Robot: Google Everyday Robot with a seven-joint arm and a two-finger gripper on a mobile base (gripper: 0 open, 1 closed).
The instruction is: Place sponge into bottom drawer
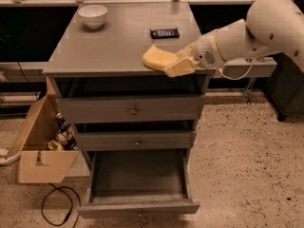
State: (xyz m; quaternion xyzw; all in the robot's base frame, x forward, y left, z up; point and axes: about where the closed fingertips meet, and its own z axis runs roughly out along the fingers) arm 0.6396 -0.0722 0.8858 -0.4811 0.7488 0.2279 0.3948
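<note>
Clamping one pale yellow sponge [156, 57] between its fingers, the single gripper [175, 66] is hanging at the front right edge of the grey cabinet top [109, 51], where one white bowl [92, 15] and one black wrapped snack bar are sitting. Below two shut upper drawers [133, 110], the bottom drawer [137, 207] is standing pulled out, and one cardboard box [40, 158] is leaning beside the cabinet on speckled floor [237, 165].

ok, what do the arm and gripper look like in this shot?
The arm has smooth off-white rounded shells, small dark dots on the big joint and a perforated patch near the wrist. The gripper, at the front edge of the cabinet, is pale cream and tapered.
</note>
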